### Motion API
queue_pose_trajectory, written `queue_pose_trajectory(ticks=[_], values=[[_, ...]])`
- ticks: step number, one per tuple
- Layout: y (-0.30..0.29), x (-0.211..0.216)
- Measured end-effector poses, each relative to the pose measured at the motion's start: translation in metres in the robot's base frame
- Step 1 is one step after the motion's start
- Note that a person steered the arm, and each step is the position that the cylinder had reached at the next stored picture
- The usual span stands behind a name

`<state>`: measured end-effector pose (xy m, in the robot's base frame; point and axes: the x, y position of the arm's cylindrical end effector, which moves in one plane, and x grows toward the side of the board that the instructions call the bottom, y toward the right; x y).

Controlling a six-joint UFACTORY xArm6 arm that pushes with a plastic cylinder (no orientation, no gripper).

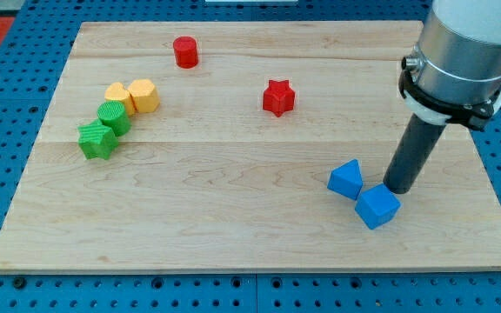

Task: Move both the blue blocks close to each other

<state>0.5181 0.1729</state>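
Observation:
Two blue blocks lie at the view's lower right of the wooden board [233, 217]. A blue triangular block [346, 179] lies just left of a blue cube [377, 206], and the two touch or nearly touch. My tip [398, 189] rests on the board just above and to the right of the blue cube, right of the triangular block, very near or touching the cube's upper edge.
A red cylinder [185, 51] lies near the view's top. A red star [278, 97] lies right of centre. At the left lie a yellow-orange block [117, 94], a yellow hexagonal block [143, 95], a green cylinder [113, 116] and a green star [96, 140], clustered together.

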Motion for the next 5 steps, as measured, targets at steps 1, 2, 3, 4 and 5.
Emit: queue_pose_trajectory(ticks=[1, 2, 3, 4, 5], values=[[0.0, 0.008], [-0.002, 0.017], [-0.016, 0.026], [-0.026, 0.029], [-0.008, 0.024]])
